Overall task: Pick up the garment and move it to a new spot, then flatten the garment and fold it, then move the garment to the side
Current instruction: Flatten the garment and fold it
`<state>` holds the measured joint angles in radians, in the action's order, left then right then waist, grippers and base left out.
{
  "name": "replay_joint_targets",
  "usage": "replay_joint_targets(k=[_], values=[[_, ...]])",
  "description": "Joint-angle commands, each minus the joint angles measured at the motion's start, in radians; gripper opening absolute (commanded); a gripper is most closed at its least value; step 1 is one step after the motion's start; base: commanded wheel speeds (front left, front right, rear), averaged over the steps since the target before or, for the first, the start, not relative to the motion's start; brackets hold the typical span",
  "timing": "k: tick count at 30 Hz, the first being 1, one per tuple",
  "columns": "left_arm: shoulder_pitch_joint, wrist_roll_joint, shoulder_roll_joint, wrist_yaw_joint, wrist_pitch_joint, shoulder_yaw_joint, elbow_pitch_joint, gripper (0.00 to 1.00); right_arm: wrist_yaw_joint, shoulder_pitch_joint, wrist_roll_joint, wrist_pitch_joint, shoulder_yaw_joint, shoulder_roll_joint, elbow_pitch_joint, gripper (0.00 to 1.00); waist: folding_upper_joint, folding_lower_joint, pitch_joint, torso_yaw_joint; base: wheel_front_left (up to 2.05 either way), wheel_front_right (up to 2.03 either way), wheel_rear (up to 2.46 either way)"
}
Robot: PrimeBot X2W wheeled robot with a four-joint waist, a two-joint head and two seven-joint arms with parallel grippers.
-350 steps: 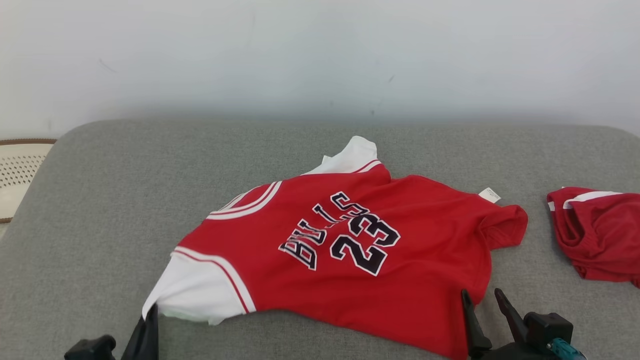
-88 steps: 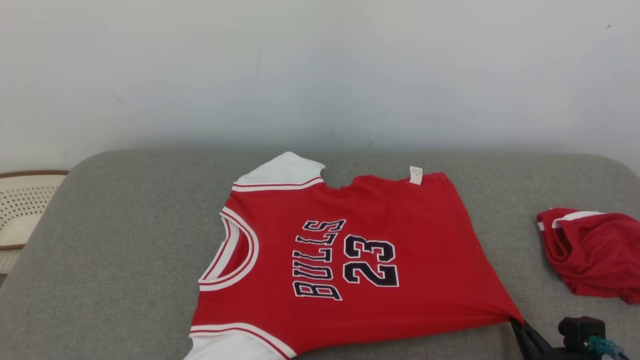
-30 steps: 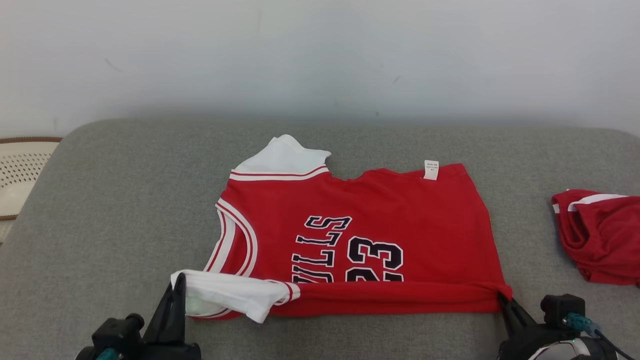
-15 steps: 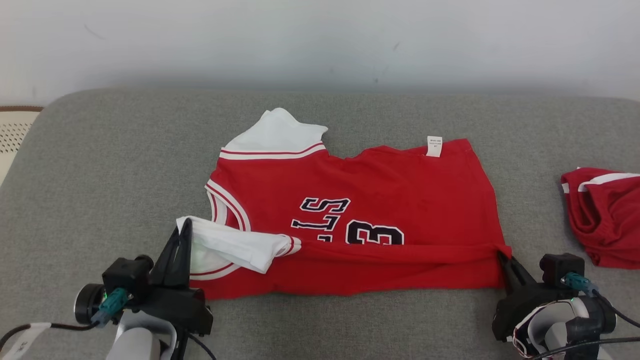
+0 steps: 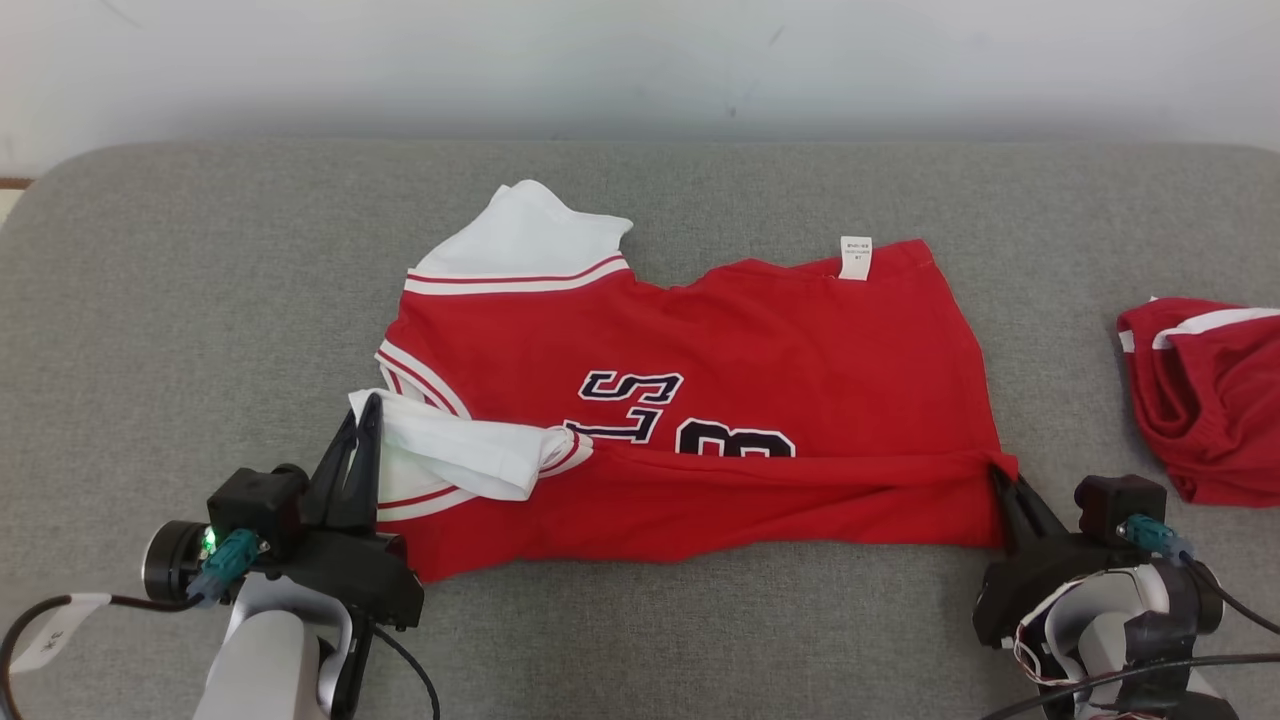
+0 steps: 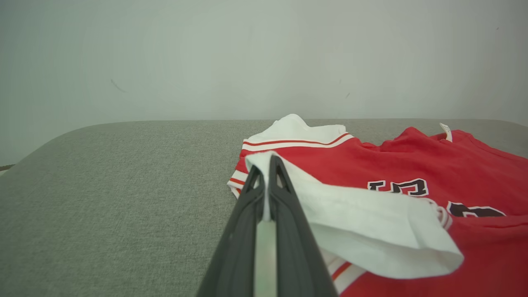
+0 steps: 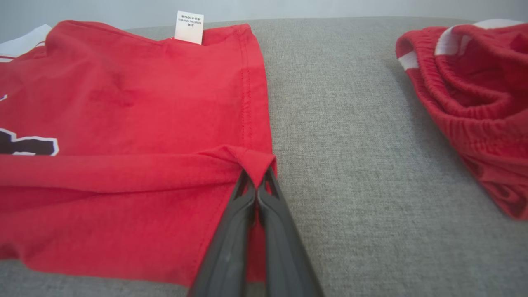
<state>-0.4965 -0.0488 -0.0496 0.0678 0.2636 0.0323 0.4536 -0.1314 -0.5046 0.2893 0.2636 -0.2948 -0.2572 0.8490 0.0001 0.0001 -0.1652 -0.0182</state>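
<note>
**Desk:** What's just changed out there?

**Me:** The near long edge is up and travelling. A second back the fold line sat low on the lettering. Now it hides most of it, with just an "S", most of an "L" and part of the "3" peeking out. My head camera has tipped down too, so ignore the shift of the whole picture.

**Desk:** Grip?

**Me:** Both pairs are pressed together on cloth. My left fingers (image 5: 352, 470) pinch the white sleeve (image 5: 460, 455) at 8 o'clock, and my right fingers (image 5: 1020, 520) pinch the red hem corner (image 5: 985, 465) at 4 o'clock.

**Desk:** Where does that leave us?

**Me:** Mid-fold, I'd say. It's flattened, and the first lengthwise fold is about halfway over. The lifted edge hasn't yet reached the far edge toward 12.

**Desk:** Which way does it lie?

**Me:** The garment (image 5: 760, 340) sits in the middle of the grey cushion (image 5: 200, 300), long axis running 9 to 3. The neckline points to 9 and the hem to 3, with its label (image 5: 855, 257) up near 1. Another red garment (image 5: 1200, 390) lies apart at 3 o'clock.
</note>
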Motion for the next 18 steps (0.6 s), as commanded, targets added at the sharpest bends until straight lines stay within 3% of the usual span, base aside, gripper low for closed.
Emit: replay_joint_targets(k=[1,17,18], values=[[-0.015,0.016,-0.002,-0.001,0.001,-0.004,0.009,0.0,0.001,-0.018,-0.006,0.0,0.008,0.006,-0.007,0.0,-0.0001,-0.0001,-0.011,-0.006,0.0,0.0,0.0],[-0.059,0.03,-0.006,-0.007,0.001,-0.003,0.032,0.0,0.001,-0.072,-0.04,0.0,0.036,0.025,-0.029,0.0,-0.0001,-0.0001,-0.063,-0.009,0.0,0.0,0.0],[-0.06,0.026,-0.006,-0.008,0.001,-0.005,0.033,0.0,0.001,-0.078,-0.042,0.001,0.046,0.024,-0.039,0.29,-0.0001,-0.0001,-0.065,-0.009,0.0,0.0,0.0]])
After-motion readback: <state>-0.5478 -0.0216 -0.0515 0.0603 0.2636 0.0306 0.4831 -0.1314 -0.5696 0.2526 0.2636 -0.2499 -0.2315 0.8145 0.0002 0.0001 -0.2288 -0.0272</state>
